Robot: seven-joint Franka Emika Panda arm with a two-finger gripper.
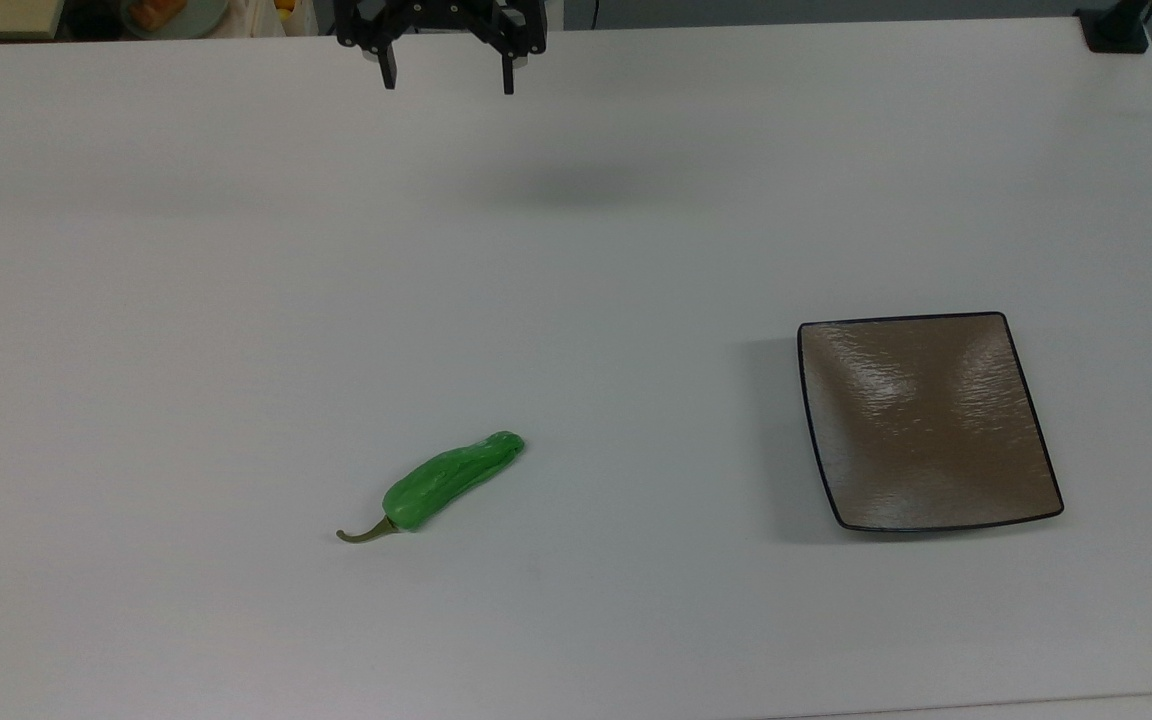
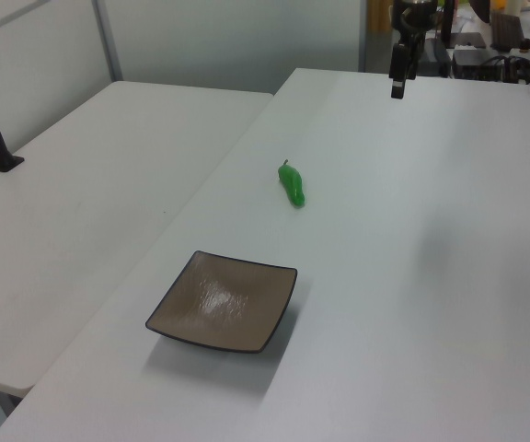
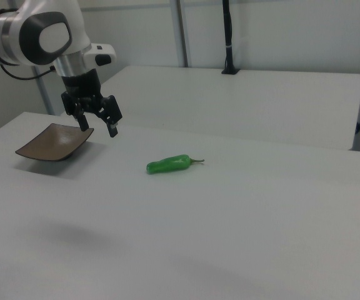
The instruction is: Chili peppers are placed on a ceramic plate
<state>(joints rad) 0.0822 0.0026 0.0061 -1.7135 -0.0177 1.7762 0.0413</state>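
I had the tool (image 1: 446,75) hanging at the top edge of the top view, a little left of centre, well above the counter (image 1: 236,300), its two fingers spread wide with nothing between them. The pepper (image 1: 451,480) lay low in the frame, almost straight below the tool in the top view, so I judged the coming move to be mostly a run down the frame plus a descent. Its long axis ran diagonally, stem at the lower left, blunt tip at the upper right. I reckoned the tool would need turning to close across the body rather than along it.

The plate (image 1: 926,420) sat bare at the right of the top view, well apart from the pepper. Nothing stood between tool and pepper, or between pepper and plate. In the right view a black post (image 3: 227,37) stood on the far table at the top of the frame, well clear of any path.
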